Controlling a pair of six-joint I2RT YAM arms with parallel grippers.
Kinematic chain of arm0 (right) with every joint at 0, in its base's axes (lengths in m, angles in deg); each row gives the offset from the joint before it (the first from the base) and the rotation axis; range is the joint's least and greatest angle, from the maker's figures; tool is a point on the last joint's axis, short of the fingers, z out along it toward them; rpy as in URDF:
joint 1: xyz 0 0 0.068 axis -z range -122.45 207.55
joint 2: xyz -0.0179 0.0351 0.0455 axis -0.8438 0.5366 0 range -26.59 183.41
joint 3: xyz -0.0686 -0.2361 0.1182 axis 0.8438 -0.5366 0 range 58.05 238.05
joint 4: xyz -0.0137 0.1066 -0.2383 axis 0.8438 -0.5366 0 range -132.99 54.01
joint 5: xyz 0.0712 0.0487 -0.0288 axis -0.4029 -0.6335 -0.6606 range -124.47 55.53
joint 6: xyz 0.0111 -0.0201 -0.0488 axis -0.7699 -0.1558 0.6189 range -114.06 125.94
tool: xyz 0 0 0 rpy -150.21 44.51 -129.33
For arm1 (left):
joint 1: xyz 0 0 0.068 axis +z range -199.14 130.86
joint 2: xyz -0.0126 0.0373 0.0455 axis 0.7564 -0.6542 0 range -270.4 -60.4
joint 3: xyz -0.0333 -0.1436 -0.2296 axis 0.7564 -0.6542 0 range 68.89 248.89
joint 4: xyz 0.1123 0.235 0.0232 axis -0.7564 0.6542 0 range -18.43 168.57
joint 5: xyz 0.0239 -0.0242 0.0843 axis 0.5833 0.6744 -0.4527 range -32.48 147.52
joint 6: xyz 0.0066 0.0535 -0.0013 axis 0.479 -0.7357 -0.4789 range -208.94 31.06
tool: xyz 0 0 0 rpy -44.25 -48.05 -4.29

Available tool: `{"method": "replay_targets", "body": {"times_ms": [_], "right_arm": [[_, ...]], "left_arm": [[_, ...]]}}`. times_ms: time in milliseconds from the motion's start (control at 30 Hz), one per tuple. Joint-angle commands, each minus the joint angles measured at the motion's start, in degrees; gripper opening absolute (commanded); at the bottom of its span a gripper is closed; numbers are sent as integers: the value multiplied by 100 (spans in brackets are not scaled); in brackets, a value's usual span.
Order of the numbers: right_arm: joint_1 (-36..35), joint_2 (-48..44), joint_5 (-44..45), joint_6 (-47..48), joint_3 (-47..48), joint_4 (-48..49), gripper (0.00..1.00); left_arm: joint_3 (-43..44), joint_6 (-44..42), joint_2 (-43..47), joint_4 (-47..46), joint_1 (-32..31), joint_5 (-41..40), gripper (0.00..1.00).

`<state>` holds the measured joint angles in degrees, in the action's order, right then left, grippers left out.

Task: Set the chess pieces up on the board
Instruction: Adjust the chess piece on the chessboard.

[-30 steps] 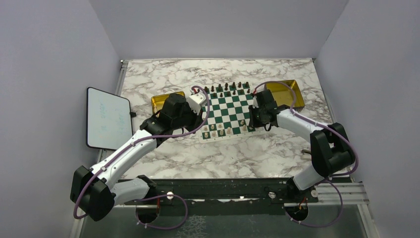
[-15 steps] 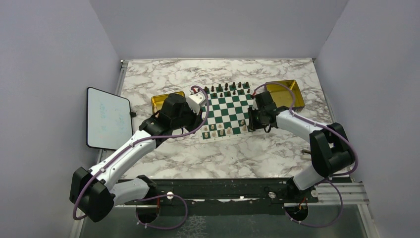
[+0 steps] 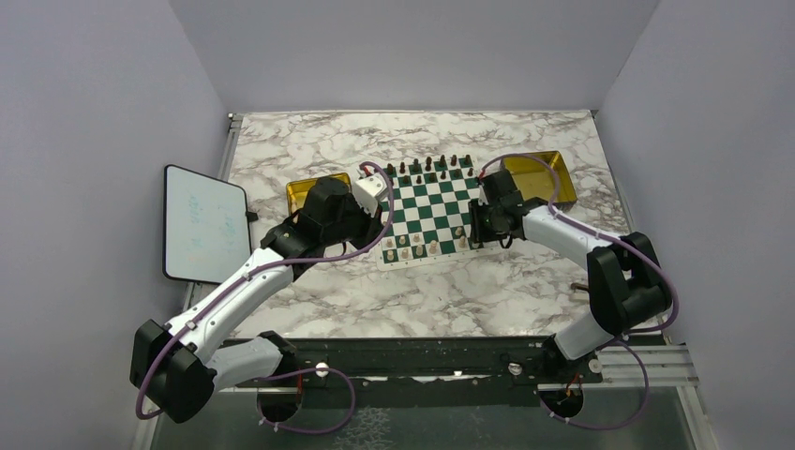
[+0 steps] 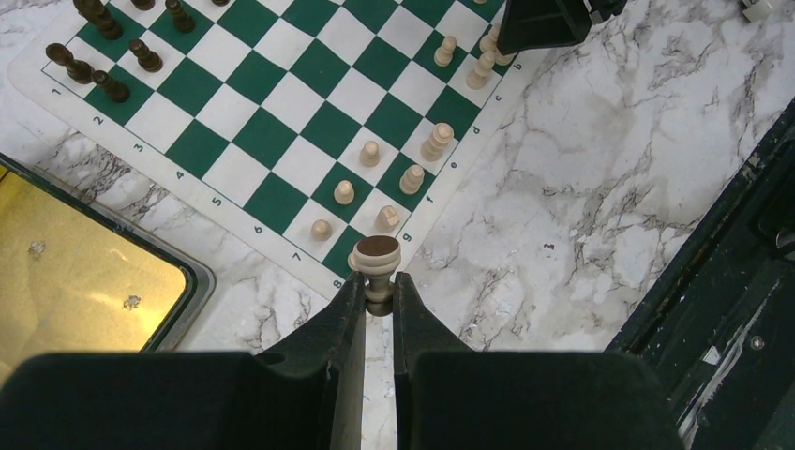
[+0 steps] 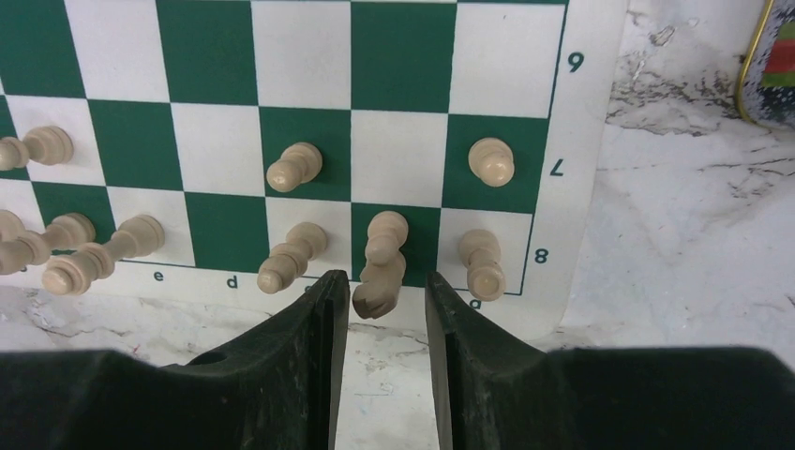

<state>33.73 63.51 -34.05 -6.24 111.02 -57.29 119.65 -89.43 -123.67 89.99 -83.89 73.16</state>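
We are filling the cream back rank. Our left tool (image 4: 379,292) is clamped on an upside-down cream pawn (image 4: 379,253), lower centre of the left wrist frame, right at the corner of the board (image 4: 272,122). Our right tool (image 5: 382,291) is spread apart around a knight (image 5: 382,258) on a green square, not touching it. Next, we judge, the pawn needs turning upright and setting down squarely on its square, and the right tool needs lifting straight up so it tips no neighbours.
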Motion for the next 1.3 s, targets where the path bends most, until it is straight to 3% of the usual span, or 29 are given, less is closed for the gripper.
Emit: {"method": "replay_targets", "body": {"times_ms": [0, 1267], "right_arm": [[-35, -87, 149, -81, 337, -138, 40], [-46, 578, 164, -28, 574, -104, 29]], "left_arm": [[-58, -55, 148, -119, -33, 49, 9], [-49, -65, 227, -129, -33, 71, 9]]}}
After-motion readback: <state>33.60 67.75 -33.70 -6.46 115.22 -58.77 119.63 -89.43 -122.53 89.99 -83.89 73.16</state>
